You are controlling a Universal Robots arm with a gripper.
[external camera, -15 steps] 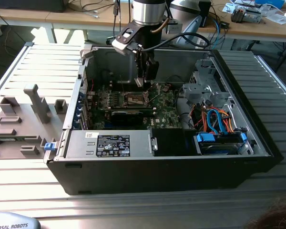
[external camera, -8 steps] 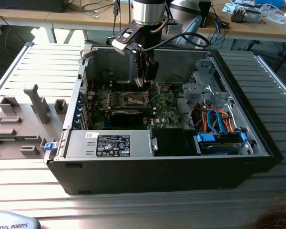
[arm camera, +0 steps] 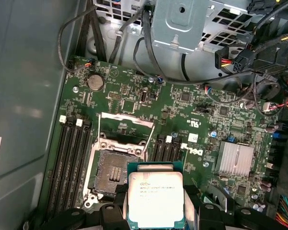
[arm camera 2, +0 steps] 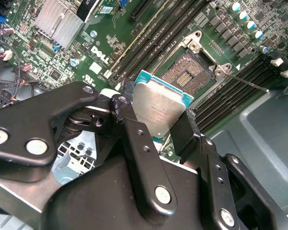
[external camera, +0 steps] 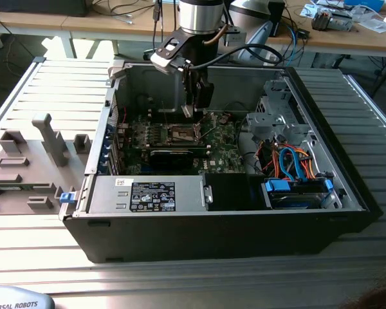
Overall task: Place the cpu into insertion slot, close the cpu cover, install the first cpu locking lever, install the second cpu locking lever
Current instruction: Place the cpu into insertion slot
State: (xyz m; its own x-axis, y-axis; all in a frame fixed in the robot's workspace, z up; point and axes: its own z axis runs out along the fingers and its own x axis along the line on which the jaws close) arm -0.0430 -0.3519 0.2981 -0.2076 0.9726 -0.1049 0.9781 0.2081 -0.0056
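Observation:
My gripper (arm camera 2: 156,112) is shut on the cpu (arm camera 2: 159,106), a flat square chip with a dull silver top, held by two opposite edges between the black fingers (arm camera 2: 129,124). The chip hovers apart from the insertion slot (arm camera 2: 187,72), a dark square socket with a silvery border on the green board. In the first wrist view the cpu (arm camera: 155,199) sits in my gripper (arm camera: 156,212) just beside the insertion slot (arm camera: 114,170). The cpu cover (arm camera: 126,123) stands swung open past the slot, with thin wire levers raised alongside. In the exterior view my gripper (external camera: 198,98) hangs inside the case above the insertion slot (external camera: 183,133).
Long black memory slots (arm camera: 69,158) flank the socket. A ribbed heatsink (arm camera: 236,158) and a drive cage (arm camera: 182,21) with cable bundles lie nearby. A black card (external camera: 174,154) and power supply (external camera: 148,193) sit toward the case front. A grey fixture (external camera: 32,161) stands outside on the exterior view's left.

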